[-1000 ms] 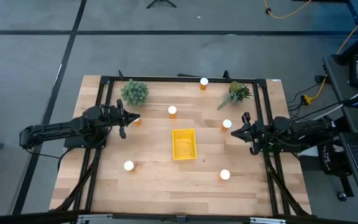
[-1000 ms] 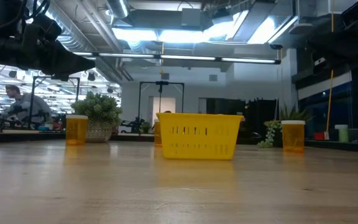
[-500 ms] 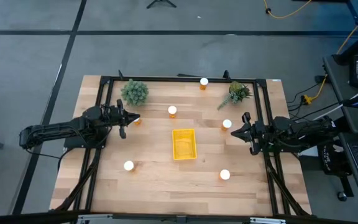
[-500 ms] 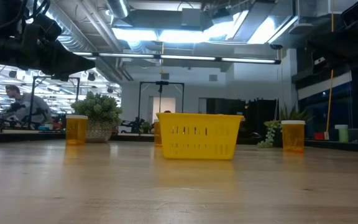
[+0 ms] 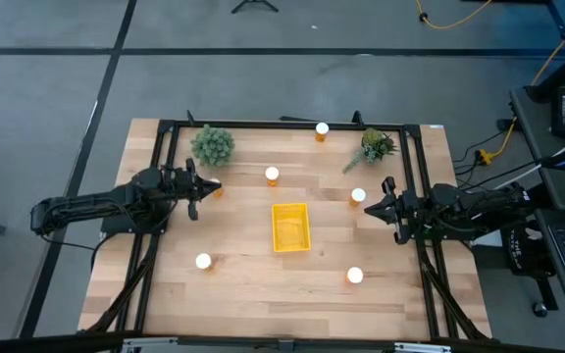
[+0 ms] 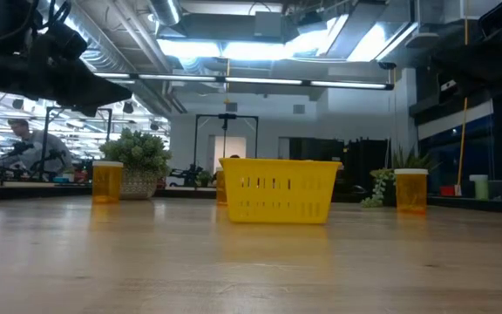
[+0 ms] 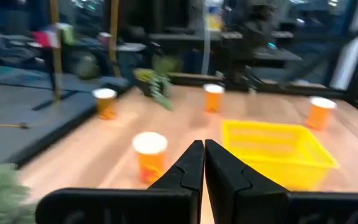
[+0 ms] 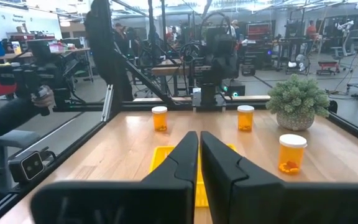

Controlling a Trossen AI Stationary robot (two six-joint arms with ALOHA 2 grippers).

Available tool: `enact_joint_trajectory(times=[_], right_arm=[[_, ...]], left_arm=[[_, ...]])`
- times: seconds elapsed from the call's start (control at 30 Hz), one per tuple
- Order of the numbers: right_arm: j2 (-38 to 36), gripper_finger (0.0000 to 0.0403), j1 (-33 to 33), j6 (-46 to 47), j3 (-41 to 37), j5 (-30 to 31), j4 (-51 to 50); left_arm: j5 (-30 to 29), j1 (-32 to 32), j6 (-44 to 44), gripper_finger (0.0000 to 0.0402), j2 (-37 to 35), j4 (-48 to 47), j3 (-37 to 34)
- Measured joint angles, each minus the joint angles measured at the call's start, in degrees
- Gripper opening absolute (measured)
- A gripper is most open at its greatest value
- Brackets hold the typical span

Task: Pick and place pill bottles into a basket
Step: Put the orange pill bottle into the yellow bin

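Observation:
The yellow basket [image 5: 291, 226] stands mid-table and also shows in the low view [image 6: 279, 190]. Six orange pill bottles with white caps stand upright on the table: far edge [image 5: 322, 128], far of the basket [image 5: 272, 175], right of it [image 5: 358, 196], near left [image 5: 203, 261], near right [image 5: 354, 276], and one [image 5: 215, 189] just ahead of my left gripper [image 5: 197, 188]. My left gripper is shut and empty above the table [image 7: 202, 147]. My right gripper [image 5: 372, 208] is shut and empty [image 8: 199, 135], beside the right bottle.
Two small green plants stand near the far edge, one at the left [image 5: 212, 145] and one at the right [image 5: 374, 147]. A black frame [image 5: 282, 125] runs round the table's far and side edges. A person [image 6: 24, 148] sits in the room beyond.

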Motion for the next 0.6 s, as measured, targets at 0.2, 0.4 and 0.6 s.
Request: enact_joint_trajectory(times=[0.2, 0.4, 0.6], right_arm=[[0.0, 0.0023, 0.0, 0.0, 0.0, 0.0, 0.0], [0.0, 0.0023, 0.0, -0.4, 0.0, 0.0, 0.0], [0.0, 0.0023, 0.0, -3.1, 0.0, 0.0, 0.0]], left_arm=[[6.9, -0.1, -2.2, 0.0004, 0.5, -2.7, 0.0], [6.8, -0.1, -6.9, 0.0008, 0.6, -2.7, 0.0], [6.7, -0.1, -0.3, 0.0008, 0.6, -2.7, 0.0]])
